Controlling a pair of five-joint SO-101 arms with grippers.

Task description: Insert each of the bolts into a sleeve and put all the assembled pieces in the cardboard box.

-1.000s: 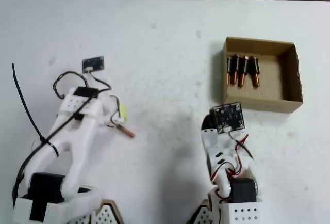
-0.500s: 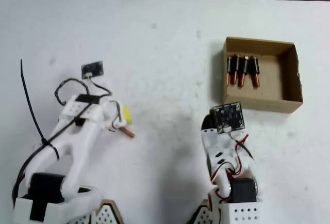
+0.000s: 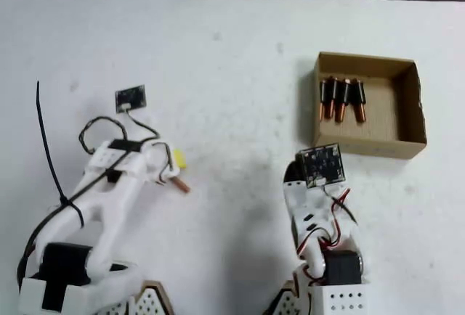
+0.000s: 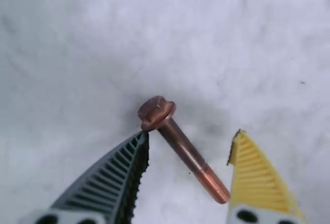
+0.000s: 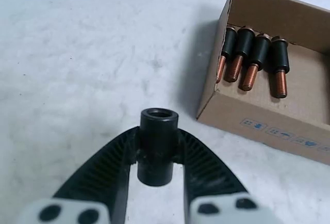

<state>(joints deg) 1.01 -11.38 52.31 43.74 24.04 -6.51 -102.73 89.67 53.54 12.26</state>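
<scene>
— Bolt is being watched on the left side: it is being shown lying flat on the white table, between the fingers of the left gripper, which is being held wide open with nothing clamped.
— Contact is being made, though: the bolt's hex head is being touched by the tip of the dark finger, while the threaded end is being flanked, just beside it, by the yellow finger.
— From above, that bolt is being seen on the table's near left, well apart from the cardboard box on the far right.
— Over on the right, a black sleeve is being gripped by the right gripper: both dark fingers are being pressed against its sides, and its open bore is being turned toward the wrist camera.
— Beyond it, four assembled pieces are being shown inside the box, side by side.
— They are being seen in the box's left half, copper threads being pointed toward the near wall.
</scene>
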